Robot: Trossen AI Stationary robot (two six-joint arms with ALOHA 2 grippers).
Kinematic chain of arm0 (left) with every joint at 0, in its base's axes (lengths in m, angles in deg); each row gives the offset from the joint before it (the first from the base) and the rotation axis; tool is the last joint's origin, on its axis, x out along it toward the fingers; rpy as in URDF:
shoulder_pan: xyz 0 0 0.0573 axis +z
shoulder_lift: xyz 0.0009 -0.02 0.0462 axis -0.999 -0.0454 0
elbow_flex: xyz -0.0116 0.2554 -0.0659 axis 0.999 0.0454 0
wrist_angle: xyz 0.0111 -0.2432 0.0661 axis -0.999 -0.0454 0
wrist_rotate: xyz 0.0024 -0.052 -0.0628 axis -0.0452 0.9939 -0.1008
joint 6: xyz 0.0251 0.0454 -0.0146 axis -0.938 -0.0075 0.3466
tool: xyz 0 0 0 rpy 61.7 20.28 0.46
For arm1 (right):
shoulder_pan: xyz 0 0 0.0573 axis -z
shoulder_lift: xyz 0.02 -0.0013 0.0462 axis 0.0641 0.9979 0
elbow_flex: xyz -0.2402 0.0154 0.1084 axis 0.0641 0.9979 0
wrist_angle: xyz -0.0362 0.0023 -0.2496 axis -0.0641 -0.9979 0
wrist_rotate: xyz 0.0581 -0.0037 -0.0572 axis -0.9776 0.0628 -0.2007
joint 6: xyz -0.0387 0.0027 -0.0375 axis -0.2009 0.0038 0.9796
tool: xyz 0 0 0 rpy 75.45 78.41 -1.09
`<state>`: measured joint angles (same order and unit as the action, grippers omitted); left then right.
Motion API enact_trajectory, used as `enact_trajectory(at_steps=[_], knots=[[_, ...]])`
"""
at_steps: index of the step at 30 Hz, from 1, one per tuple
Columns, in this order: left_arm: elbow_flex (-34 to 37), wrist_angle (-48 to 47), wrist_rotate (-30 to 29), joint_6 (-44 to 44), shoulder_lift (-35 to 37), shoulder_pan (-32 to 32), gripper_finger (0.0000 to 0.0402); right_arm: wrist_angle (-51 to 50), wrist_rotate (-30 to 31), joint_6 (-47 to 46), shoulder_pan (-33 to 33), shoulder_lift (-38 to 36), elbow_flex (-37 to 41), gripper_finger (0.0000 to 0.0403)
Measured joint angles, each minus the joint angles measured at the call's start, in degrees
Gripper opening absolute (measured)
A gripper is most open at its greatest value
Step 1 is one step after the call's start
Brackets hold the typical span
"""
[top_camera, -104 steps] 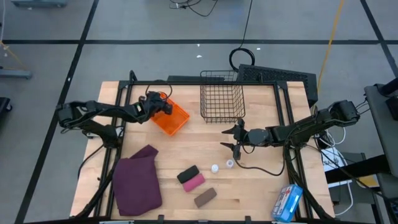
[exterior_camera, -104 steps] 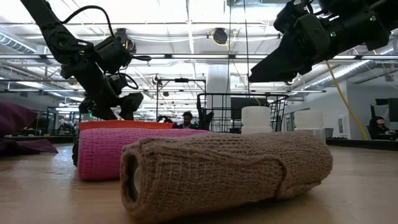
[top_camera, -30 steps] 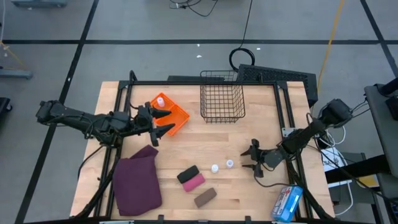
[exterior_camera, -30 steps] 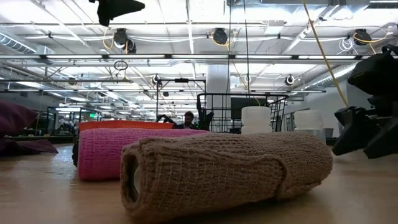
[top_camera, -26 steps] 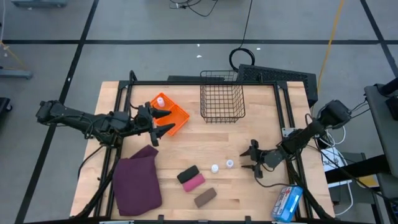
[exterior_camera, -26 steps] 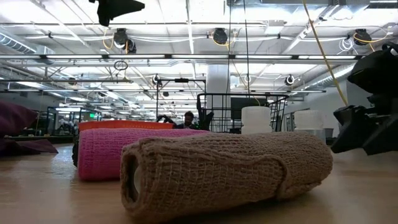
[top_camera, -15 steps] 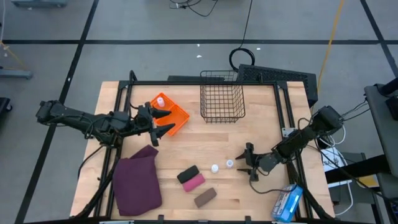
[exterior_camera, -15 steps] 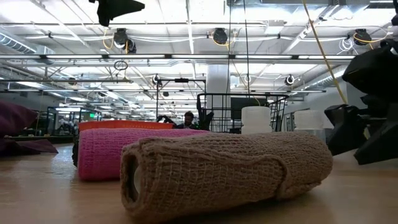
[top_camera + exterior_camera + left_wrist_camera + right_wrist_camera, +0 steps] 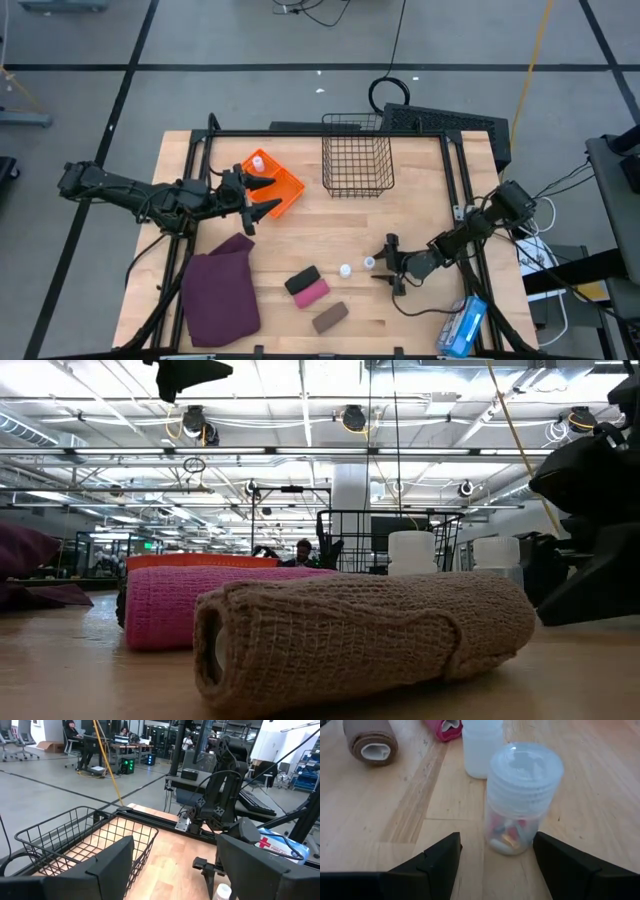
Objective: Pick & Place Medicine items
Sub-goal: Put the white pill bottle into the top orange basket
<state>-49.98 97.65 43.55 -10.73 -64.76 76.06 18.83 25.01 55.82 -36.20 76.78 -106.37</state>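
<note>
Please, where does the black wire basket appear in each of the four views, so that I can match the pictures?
High view: the wire basket stands at the middle of the table's far edge.
Low view: the basket is in the background, behind the white bottles.
Left wrist view: the basket is close to the camera.
Right wrist view: not in it.
Shared landmark: the small white bottles by the right gripper; at least one shows in every view.

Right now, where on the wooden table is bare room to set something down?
Free: the wood between the black wire basket and the two small white bottles, and between the maroon cloth and the orange tray. Crowded: around the bottles, where the open right gripper and the bandage rolls sit.
</note>
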Motion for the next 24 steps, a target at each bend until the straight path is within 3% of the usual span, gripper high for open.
enact_trajectory(at_steps=[8,24], knots=[[0.0,-0.04,0.02,-1.95,0.0,0.0,0.0292,-0.07,5.34,-0.2,0.48,0.53,-0.02,0.0242],[0.0,-0.04,0.02,-3.8,0.0,0.0,0.0292,-0.36,4.26,0.22,1.79,0.53,-1.7,0.0242]])
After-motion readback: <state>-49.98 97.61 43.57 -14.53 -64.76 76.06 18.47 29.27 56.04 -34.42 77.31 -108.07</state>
